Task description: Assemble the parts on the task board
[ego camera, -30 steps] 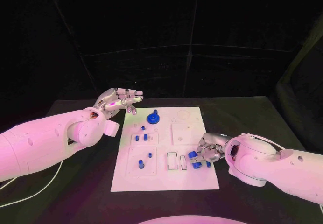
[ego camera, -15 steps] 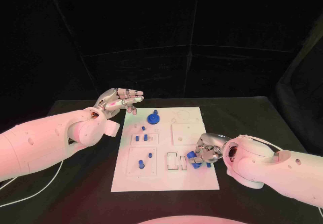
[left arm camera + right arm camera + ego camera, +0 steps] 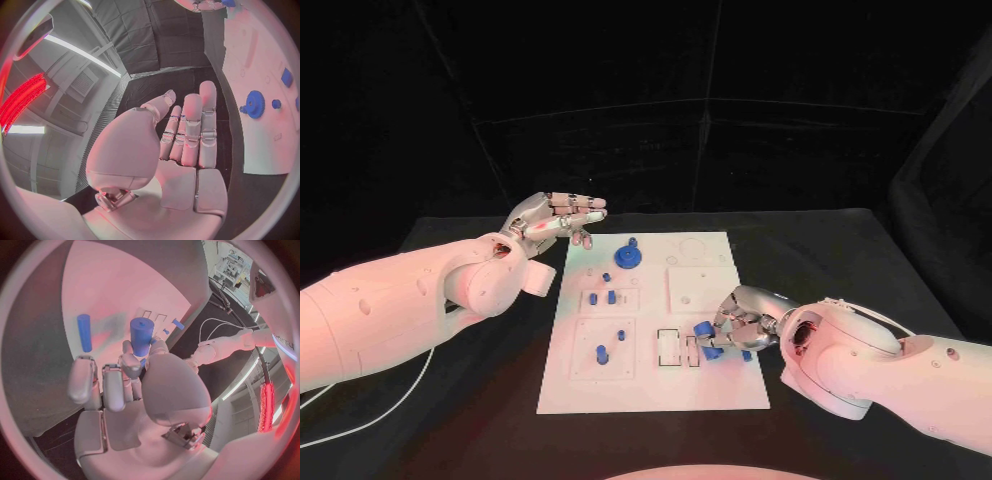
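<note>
The short blue cylindrical peg is pinched between the fingertips of my right hand. In the head view it sits low and right of centre, over the right part of the white rectangular task board, just beside the small black-outlined rectangular slots at lower centre. Those slots lie immediately to the left of the peg in that view, so I judge the coming move to be a short travel leftward and down.

In the right wrist view the peg's long axis runs lengthwise out past my fingertips, toward the board surface. A second, slimmer blue rod lies flat on the board beyond my fingers, apart from the held peg.

My right hand is plainly the nearer one to the slots. My left hand hovers at the upper left of the frame, off the board's far left corner, fingers straight, close together and holding nothing. The blue gear-shaped disc stands near it.
</note>
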You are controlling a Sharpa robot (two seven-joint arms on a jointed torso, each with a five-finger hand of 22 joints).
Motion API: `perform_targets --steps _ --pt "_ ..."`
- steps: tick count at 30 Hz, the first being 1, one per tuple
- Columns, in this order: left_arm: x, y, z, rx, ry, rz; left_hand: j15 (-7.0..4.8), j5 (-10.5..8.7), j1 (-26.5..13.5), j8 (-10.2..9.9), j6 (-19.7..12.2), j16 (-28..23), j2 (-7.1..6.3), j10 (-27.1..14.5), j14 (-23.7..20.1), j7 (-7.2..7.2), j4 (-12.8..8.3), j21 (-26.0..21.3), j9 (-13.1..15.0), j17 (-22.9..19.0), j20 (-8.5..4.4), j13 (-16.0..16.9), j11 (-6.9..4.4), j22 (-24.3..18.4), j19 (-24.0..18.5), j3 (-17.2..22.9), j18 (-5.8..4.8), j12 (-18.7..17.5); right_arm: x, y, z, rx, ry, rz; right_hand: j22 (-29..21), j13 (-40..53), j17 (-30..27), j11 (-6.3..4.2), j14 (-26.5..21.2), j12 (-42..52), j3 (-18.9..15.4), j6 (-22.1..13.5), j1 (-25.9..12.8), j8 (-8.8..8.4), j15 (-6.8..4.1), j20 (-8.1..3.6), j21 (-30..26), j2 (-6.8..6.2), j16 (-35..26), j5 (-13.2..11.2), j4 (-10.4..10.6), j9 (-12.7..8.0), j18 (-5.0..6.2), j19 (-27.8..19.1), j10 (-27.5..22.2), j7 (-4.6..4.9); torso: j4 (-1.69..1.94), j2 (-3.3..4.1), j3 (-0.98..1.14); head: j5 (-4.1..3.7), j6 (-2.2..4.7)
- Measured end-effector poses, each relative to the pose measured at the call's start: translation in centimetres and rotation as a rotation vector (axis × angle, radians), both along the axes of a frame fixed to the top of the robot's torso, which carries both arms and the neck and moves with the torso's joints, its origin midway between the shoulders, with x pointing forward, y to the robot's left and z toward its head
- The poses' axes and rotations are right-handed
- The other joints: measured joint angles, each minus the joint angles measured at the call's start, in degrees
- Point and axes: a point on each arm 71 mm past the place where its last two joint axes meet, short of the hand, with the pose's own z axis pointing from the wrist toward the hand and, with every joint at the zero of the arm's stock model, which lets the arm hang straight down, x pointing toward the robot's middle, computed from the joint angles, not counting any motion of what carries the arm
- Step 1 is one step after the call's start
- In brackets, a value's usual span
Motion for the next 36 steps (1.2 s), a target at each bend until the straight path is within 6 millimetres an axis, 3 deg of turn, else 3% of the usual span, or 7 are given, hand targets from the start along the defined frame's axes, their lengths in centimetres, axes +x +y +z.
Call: perform_targets --steps 6,12,21,32,34,36 --pt "0.0 0.0 0.0 0.000 0.001 -0.001 0.00 0.00 0.00 0.00 0.00 0.00 0.00 0.00 0.00 0.00 0.00 0.00 0.00 0.00 0.00 0.00 0.00 0.00 0.00 0.00 0.00 0.00 -0.1 0.8 0.1 0.057 0.009 -0.010 0.01 0.00 -0.01 -0.02 0.00 0.00 -0.17 0.17 -0.04 -0.01 0.00 -0.02 0.00 0.04 0.00 0.00 0.16 0.09 0.01 0.02 0.02 -0.17 0.07 0.07 -0.05 0.07 0.04" --pt "0.0 -0.1 0.0 -0.001 0.001 -0.002 0.00 0.00 0.00 0.00 0.00 0.00 0.00 0.00 0.00 0.00 0.00 0.00 0.00 0.00 0.00 0.00 0.00 0.01 0.00 0.00 0.00 0.00 0.1 1.8 -0.1 0.085 0.027 -0.003 0.11 0.07 0.08 -0.02 -0.20 0.00 -0.91 0.54 -1.96 0.65 -0.19 -0.21 0.00 1.10 0.00 0.00 0.39 2.07 0.01 0.21 0.03 -0.05 0.07 0.13 -0.09 0.14 0.07" --pt "0.0 -0.2 0.0 -0.002 0.002 -0.006 0.00 0.00 0.00 0.00 0.00 0.00 0.00 0.00 0.00 0.00 0.00 0.00 0.00 0.01 0.00 0.01 0.00 0.01 0.00 0.00 0.00 0.00 0.3 3.6 -0.5 0.093 0.062 0.020 0.11 -0.01 0.08 -0.30 0.00 -0.39 -1.64 1.43 -2.86 0.69 -0.40 -0.21 0.00 1.14 -0.01 -1.06 0.30 2.42 0.02 0.21 0.31 -0.94 0.16 0.22 -0.13 0.19 0.04" --pt "0.0 -0.3 -0.1 -0.002 0.003 -0.007 0.00 0.00 0.00 0.00 0.00 0.00 0.00 0.00 0.00 0.00 0.00 0.00 0.00 0.01 0.00 -0.04 0.00 0.01 0.00 0.00 0.00 0.00 0.6 4.2 -1.0 0.068 0.086 0.026 0.10 -0.09 0.01 -0.30 0.00 -0.71 -1.98 1.52 -3.32 0.85 -0.39 -0.22 0.00 1.13 -0.01 -1.73 0.34 2.76 0.02 0.20 0.31 -1.04 0.16 0.26 -0.14 0.41 -0.04" --pt "0.0 -0.3 -0.1 -0.002 0.004 -0.008 0.00 0.00 0.00 0.00 0.00 0.00 0.00 0.00 0.00 0.00 0.00 0.00 0.00 0.01 0.00 -0.04 0.00 0.02 0.00 0.00 0.00 0.00 0.7 4.2 -1.0 0.063 0.085 0.025 0.10 -0.27 -0.14 -0.30 0.00 -1.31 -2.43 1.56 -4.10 0.87 -0.40 -0.42 0.00 1.48 -0.01 -3.30 0.28 2.92 0.01 0.00 0.31 -1.08 0.14 0.26 -0.13 0.41 -0.04" --pt "0.0 -0.3 -0.1 -0.002 0.004 -0.008 0.00 0.00 0.00 0.00 0.00 0.00 0.00 0.00 0.00 0.00 0.00 0.00 0.00 0.01 0.00 -0.04 0.00 0.02 0.00 0.00 0.00 0.00 0.7 4.3 -1.0 0.059 0.081 0.025 0.07 -0.43 -0.32 -0.30 -0.20 -1.73 -3.39 1.97 -5.26 1.18 -0.60 -0.42 0.00 1.54 -0.01 -7.18 0.26 3.28 0.01 0.00 0.31 -1.40 0.13 0.27 -0.13 0.41 -0.02"
